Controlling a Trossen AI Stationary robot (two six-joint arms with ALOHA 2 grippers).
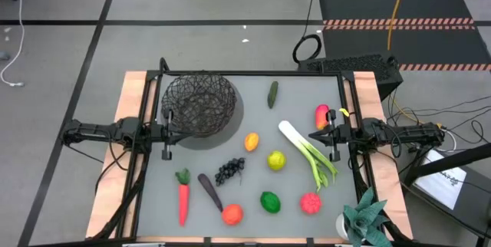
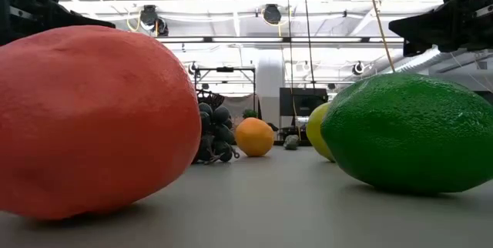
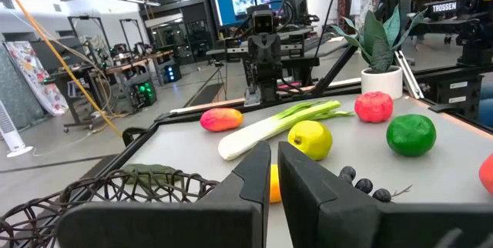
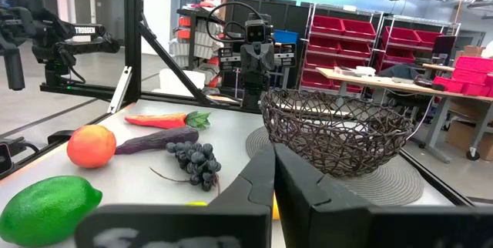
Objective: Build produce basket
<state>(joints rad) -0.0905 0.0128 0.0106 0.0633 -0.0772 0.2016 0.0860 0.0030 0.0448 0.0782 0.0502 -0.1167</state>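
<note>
You get bright, even overhead light with soft shadows. In the low view, ceiling lamps (image 2: 266,13) glare at the top centre, and the near fruit looms large.

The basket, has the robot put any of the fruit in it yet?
Nothing yet: the basket is empty. Neither the left gripper nor the right gripper holds anything. Everything is left, including the leek, carrot, grapes and lime, all on the table.

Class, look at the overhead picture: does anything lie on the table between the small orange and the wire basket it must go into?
Only the edge of the round grey mat does. The orange lies just off the basket.
</note>
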